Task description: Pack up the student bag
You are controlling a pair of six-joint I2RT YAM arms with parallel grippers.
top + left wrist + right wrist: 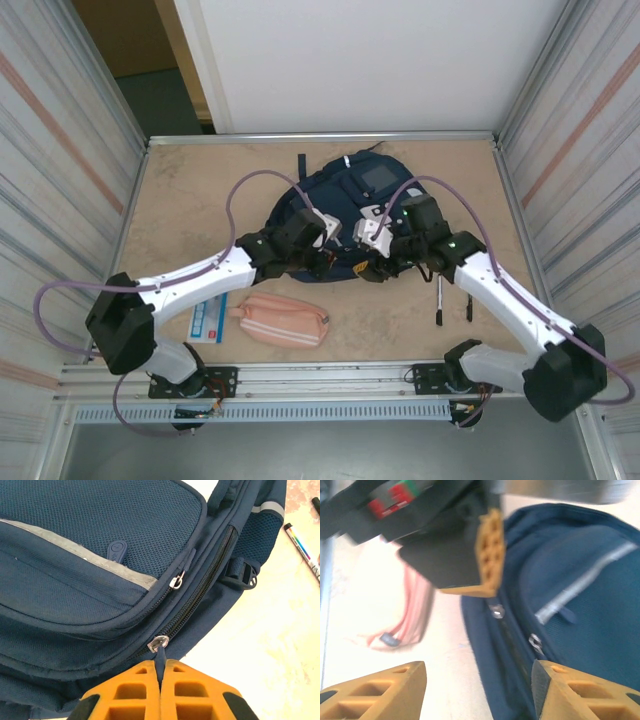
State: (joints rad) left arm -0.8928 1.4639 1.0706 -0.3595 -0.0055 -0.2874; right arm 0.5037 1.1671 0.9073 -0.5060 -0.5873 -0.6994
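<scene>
The student bag [345, 190], a navy-blue backpack, lies flat in the middle of the table. My left gripper [161, 669] is shut on the dark blue zipper pull [161, 655] of the main zip, just below its metal slider [160, 642]. From above, the left gripper [322, 258] sits at the bag's near edge. My right gripper [477, 690] stands open over that same edge, one finger above bare table and the other above the bag [570, 580]. It faces the left gripper's orange fingers [490, 555] and the slider [496, 611]. The zip looks closed.
A pink pencil pouch [285, 320] and a blue-and-white card [210, 322] lie near the front edge on the left. Two pens [440, 300] lie right of the bag, under my right arm. Corrugated walls enclose the table on both sides.
</scene>
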